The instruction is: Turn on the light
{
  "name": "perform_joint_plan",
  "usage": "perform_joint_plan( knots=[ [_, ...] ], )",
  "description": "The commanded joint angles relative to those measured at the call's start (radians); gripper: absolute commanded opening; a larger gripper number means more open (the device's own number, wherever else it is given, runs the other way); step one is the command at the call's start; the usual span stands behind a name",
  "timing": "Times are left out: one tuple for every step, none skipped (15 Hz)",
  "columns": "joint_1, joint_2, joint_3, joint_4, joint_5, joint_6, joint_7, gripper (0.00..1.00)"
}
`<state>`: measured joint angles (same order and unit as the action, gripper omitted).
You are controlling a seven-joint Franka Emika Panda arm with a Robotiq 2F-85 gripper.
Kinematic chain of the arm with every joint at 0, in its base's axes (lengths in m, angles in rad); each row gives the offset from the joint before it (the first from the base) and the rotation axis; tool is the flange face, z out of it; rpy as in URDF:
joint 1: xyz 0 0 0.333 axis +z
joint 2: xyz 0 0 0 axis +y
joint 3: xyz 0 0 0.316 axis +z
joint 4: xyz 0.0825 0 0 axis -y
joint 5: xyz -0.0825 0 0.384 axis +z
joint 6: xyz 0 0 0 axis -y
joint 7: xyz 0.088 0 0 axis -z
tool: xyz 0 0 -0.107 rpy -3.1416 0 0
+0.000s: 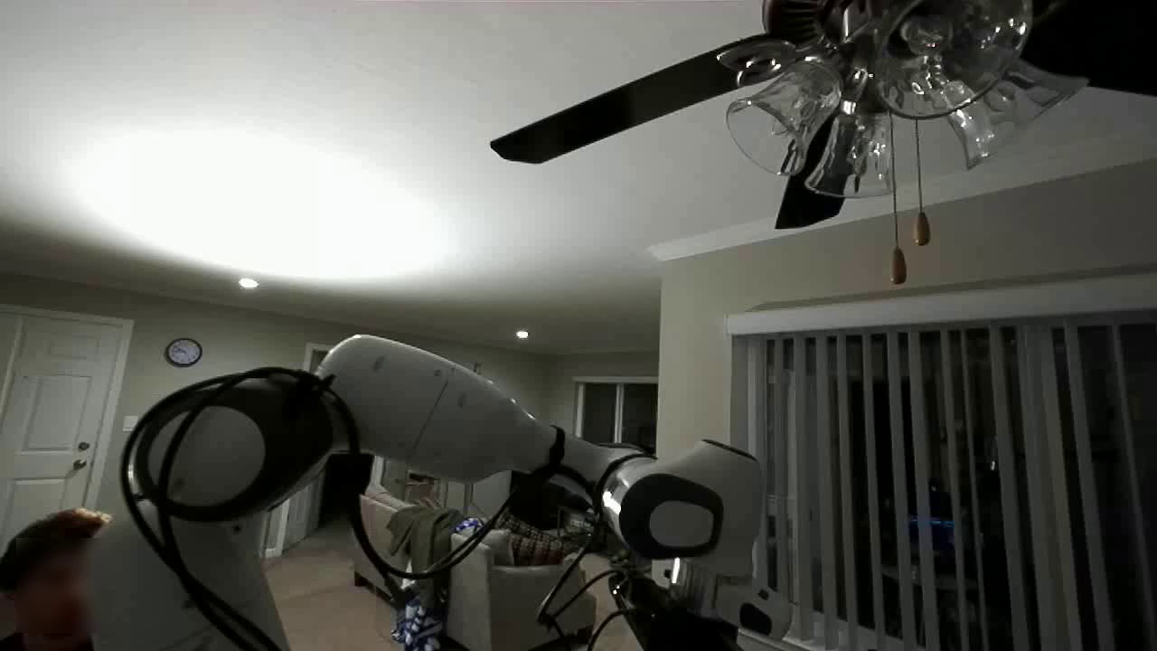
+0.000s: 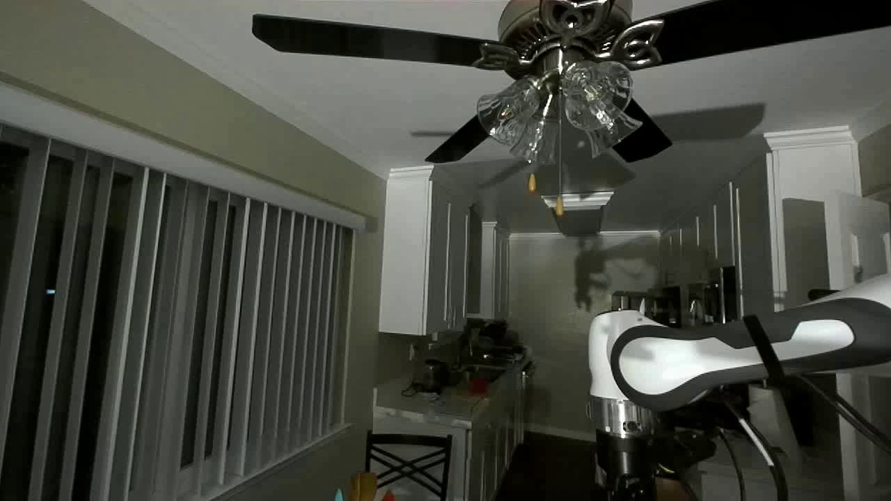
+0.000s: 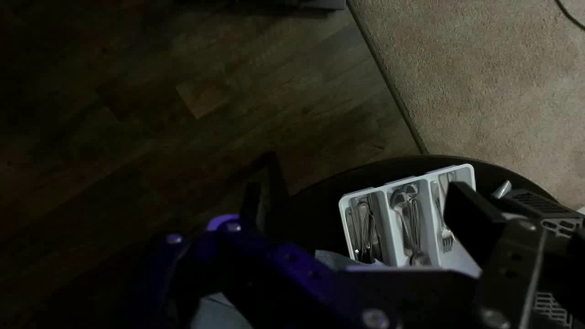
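Observation:
The light (image 1: pixel 850 158) is a cluster of clear glass bell shades under a dark-bladed ceiling fan; it also shows in an exterior view (image 2: pixel 508 115). Its shades show no glow. Two thin pull chains hang from it, with a lower wooden knob (image 1: pixel 898 266) and a higher wooden knob (image 1: pixel 922 229). Both knobs hang free. My gripper (image 3: pixel 361 208) is open and empty in the wrist view, its fingers spread wide and pointing down. In both exterior views it is well below the knobs and partly cut off by the bottom edge.
Dark fan blades (image 1: pixel 624 104) spread around the light. Vertical blinds (image 2: pixel 278 320) cover the window. Below my gripper, a white cutlery tray (image 3: pixel 386 187) stands on a round dark table (image 3: pixel 315 205). A person (image 1: pixel 50 579) is at the lower left. A chair (image 2: pixel 409 440) stands by the counter.

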<state>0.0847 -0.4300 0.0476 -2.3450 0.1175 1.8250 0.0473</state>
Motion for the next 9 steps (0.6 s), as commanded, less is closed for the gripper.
perform_joint_plan(
  knots=[
    [-0.007, 0.000, 0.006, 0.002, 0.002, -0.002, -0.002, 1.00],
    [-0.007, 0.000, 0.006, 0.002, 0.002, -0.002, -0.002, 1.00],
    [-0.007, 0.000, 0.006, 0.002, 0.002, -0.002, -0.002, 1.00],
    [-0.007, 0.000, 0.006, 0.002, 0.002, -0.002, -0.002, 1.00],
    [-0.007, 0.000, 0.006, 0.002, 0.002, -0.002, -0.002, 1.00],
    [-0.004, -0.012, 0.004, 0.031, 0.011, 0.020, -0.009, 1.00],
    [-0.001, -0.043, 0.006, 0.055, 0.013, 0.052, -0.015, 1.00],
    [0.001, -0.074, 0.010, 0.102, 0.013, 0.028, 0.000, 1.00],
    [0.001, -0.101, 0.014, 0.125, 0.004, 0.029, 0.001, 1.00]
  ],
)
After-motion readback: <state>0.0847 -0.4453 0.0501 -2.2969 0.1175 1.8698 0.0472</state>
